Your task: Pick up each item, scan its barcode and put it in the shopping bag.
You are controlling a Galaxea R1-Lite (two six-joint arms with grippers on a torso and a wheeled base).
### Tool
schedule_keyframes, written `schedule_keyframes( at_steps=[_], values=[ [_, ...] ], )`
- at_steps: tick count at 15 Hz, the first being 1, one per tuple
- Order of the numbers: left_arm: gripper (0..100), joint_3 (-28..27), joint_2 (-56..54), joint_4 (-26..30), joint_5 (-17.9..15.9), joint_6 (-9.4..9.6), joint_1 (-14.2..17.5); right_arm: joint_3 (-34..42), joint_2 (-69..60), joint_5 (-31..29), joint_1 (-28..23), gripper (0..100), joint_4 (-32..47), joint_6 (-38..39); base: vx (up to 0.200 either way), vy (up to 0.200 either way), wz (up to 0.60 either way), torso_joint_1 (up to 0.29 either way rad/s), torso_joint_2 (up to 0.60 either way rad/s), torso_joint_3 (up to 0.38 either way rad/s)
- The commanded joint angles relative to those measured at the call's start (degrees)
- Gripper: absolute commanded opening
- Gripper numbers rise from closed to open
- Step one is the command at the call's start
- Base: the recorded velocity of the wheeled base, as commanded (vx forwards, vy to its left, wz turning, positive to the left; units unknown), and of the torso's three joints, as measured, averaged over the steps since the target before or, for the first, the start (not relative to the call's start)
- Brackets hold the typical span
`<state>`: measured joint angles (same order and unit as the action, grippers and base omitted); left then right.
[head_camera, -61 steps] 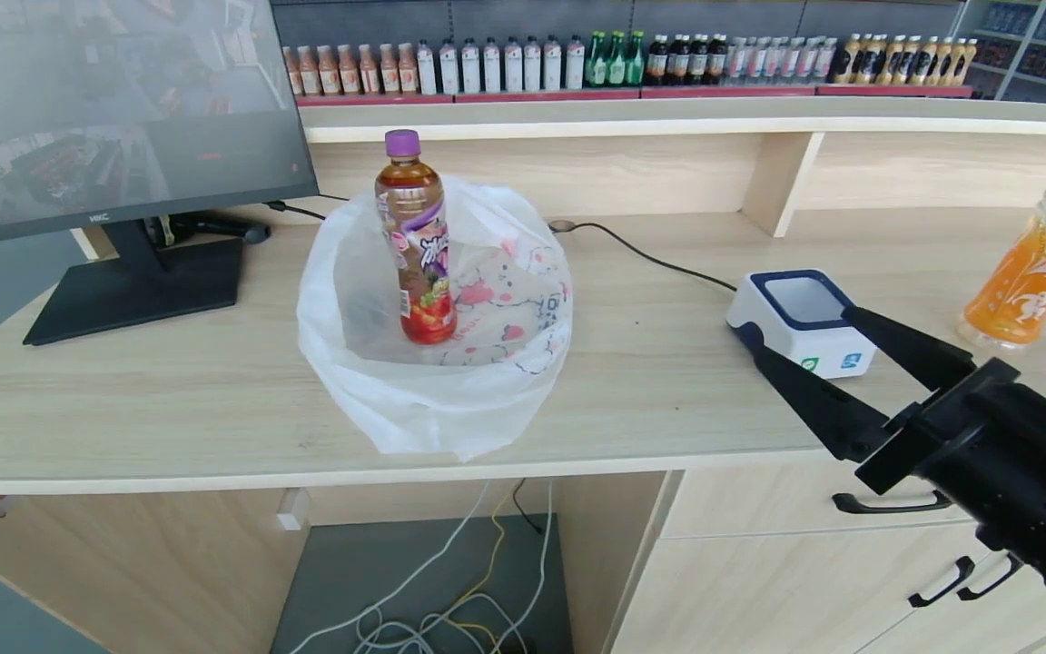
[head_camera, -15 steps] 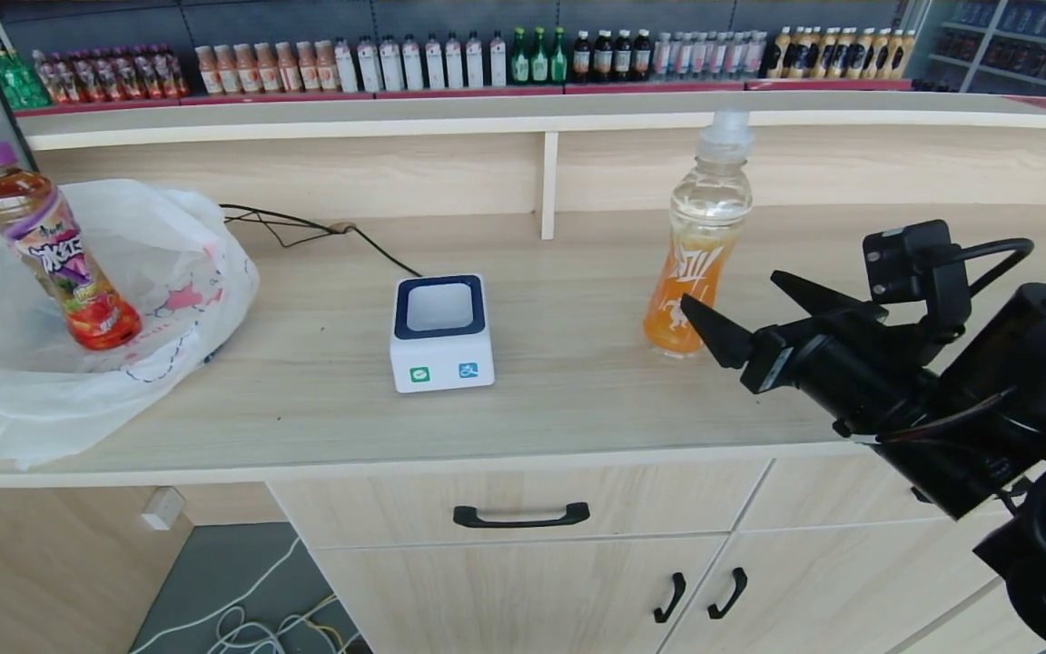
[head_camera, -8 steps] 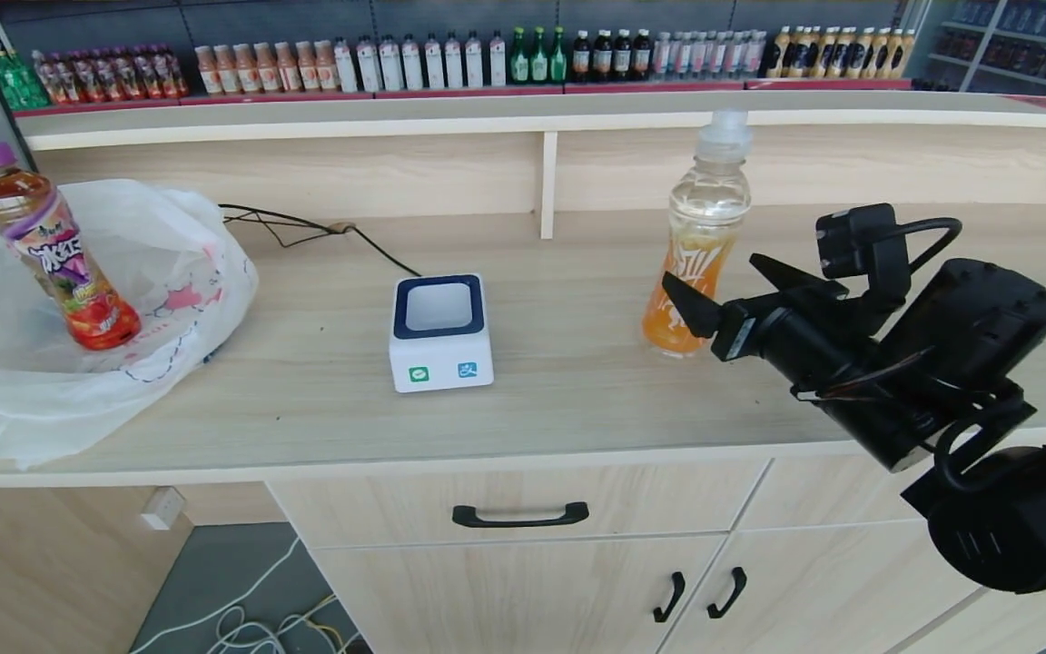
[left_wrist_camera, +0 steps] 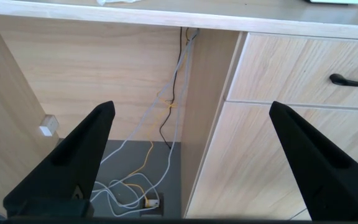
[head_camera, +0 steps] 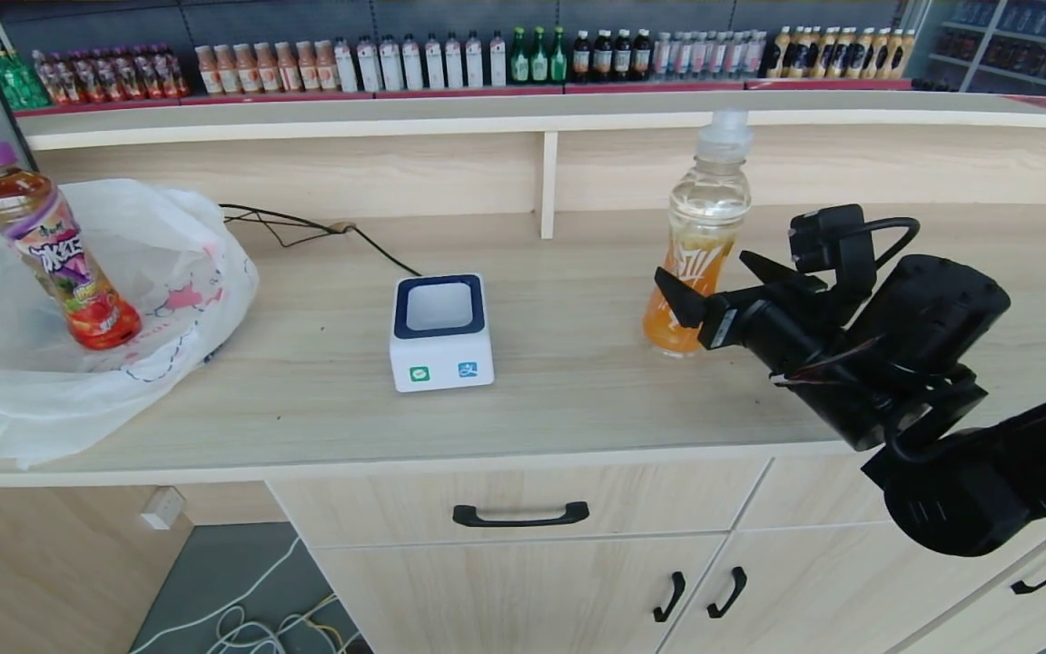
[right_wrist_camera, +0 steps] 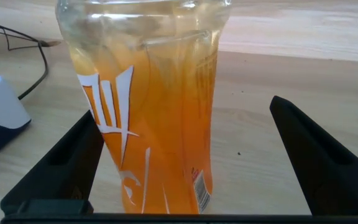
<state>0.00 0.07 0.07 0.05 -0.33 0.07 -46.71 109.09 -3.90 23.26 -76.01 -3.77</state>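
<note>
An orange drink bottle [head_camera: 701, 238] with a clear cap stands upright on the wooden counter [head_camera: 577, 400], right of centre. My right gripper [head_camera: 712, 283] is open at the bottle's lower half, one finger on each side. In the right wrist view the orange bottle [right_wrist_camera: 151, 124] sits between the open fingers of the right gripper [right_wrist_camera: 185, 112], closer to one of them. The white scanner [head_camera: 440, 331] sits mid-counter. At the far left the white shopping bag [head_camera: 169, 263] holds an upright purple-capped tea bottle [head_camera: 55, 254]. My left gripper [left_wrist_camera: 191, 118] hangs open in front of the counter, holding nothing.
A black cable [head_camera: 323, 232] runs from the scanner toward the back ledge. A raised shelf with a divider [head_camera: 547, 182] backs the counter. Drawers and doors with black handles [head_camera: 520, 518] are below. Loose cables [left_wrist_camera: 166, 137] hang in the open bay.
The head camera swung right since the oldest frame. Over the last second my right gripper has moved forward to the orange bottle, which now stands between its fingers.
</note>
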Motion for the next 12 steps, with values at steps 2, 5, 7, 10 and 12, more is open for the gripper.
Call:
schedule_keyframes(
  at_steps=[2, 5, 7, 10, 12],
  values=[
    [100, 0.0, 0.0, 0.0, 0.0, -0.02, 0.0, -0.9, 0.8, 0.0, -0.3, 100, 0.2, 0.0, 0.000, 0.000, 0.00, 0.000, 0.00, 0.000],
    [100, 0.0, 0.0, 0.0, 0.0, -0.02, 0.0, -2.9, 1.0, 0.0, -0.7, 100, 0.3, 0.1, 0.000, 0.000, 0.00, 0.000, 0.00, 0.000],
    [100, 0.0, 0.0, 0.0, 0.0, -0.02, 0.0, -4.4, 1.3, 0.0, -0.7, 100, 0.4, 0.0, 0.000, 0.000, 0.00, 0.000, 0.00, 0.000],
    [100, 0.0, 0.0, 0.0, 0.0, -0.02, 0.0, -5.3, 1.1, 0.0, -0.6, 100, 0.9, 0.0, 0.000, 0.000, 0.00, 0.000, 0.00, 0.000],
    [100, 0.0, 0.0, 0.0, 0.0, -0.02, 0.0, -6.3, 1.2, 0.0, -0.6, 100, 1.2, 0.0, 0.000, 0.000, 0.00, 0.000, 0.00, 0.000]
  ],
)
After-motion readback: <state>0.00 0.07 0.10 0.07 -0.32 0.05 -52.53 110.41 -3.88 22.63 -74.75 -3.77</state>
